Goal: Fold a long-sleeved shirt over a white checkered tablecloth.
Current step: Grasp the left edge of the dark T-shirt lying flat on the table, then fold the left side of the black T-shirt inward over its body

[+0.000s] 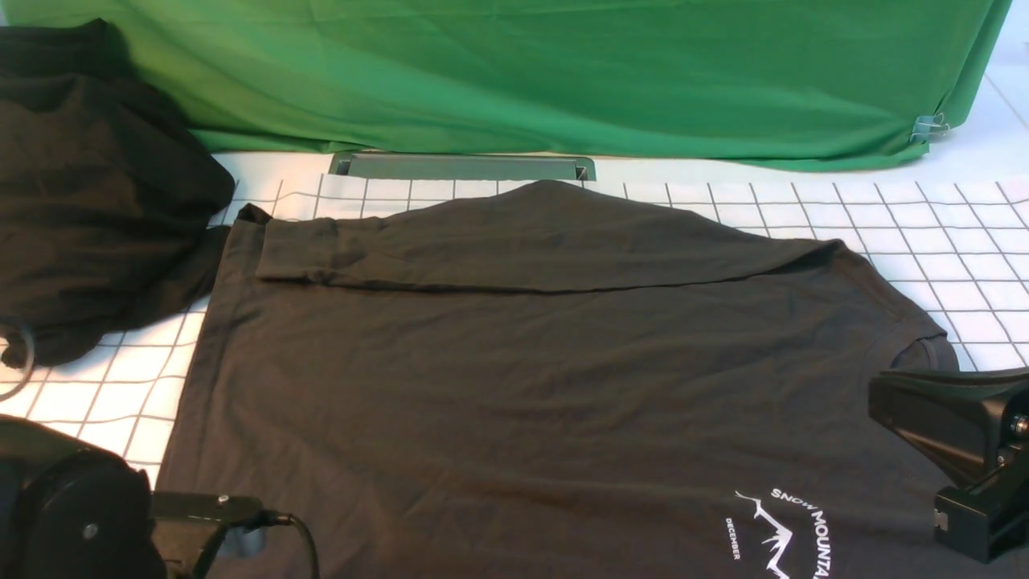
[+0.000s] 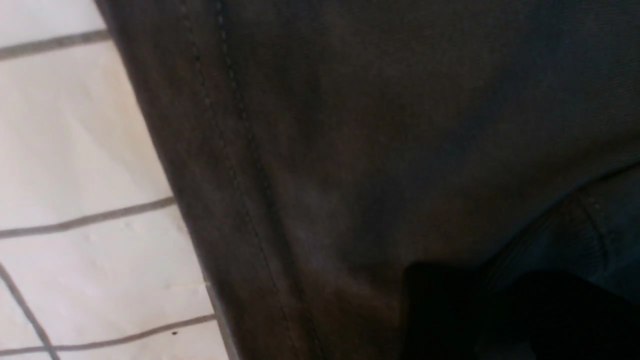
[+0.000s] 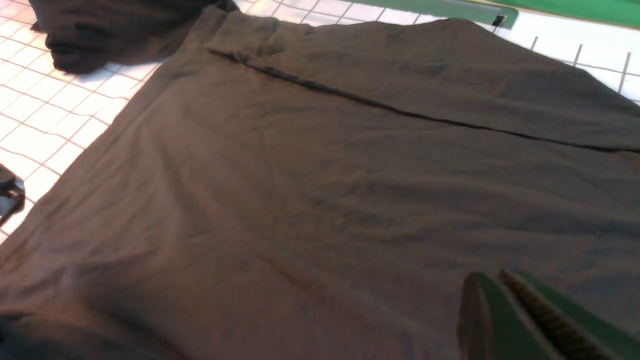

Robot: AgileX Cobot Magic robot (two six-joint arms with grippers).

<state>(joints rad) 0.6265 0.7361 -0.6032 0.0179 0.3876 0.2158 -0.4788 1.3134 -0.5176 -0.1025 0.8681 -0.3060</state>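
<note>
- Dark brown-black long-sleeved shirt (image 1: 514, 386) lies spread flat on the white checkered tablecloth (image 1: 924, 241), covering most of its middle. Neck end is toward the right.
- One sleeve (image 1: 522, 249) is folded across the far edge of the body, cuff toward the left.
- White print (image 1: 784, 523) at the near right reads "SNOW MOUNTA", the rest cut off by the frame edge. "DECEMBER" sits beside a mountain outline, and the text runs sideways.
- Shapeless black cloth heap (image 1: 88, 201) at far left touches the shirt's left edge.
- Green backdrop cloth (image 1: 563, 72) hangs behind, with a binder clip (image 1: 930, 126) at its right corner.
- Right gripper (image 3: 495, 276): green jaws pressed together with nothing between them, over the shirt.
- Left gripper: jaws about half open; whether they are moving can't be told. The left wrist view shows the shirt's double-stitched hem (image 2: 235, 165) beside the white grid.
</note>
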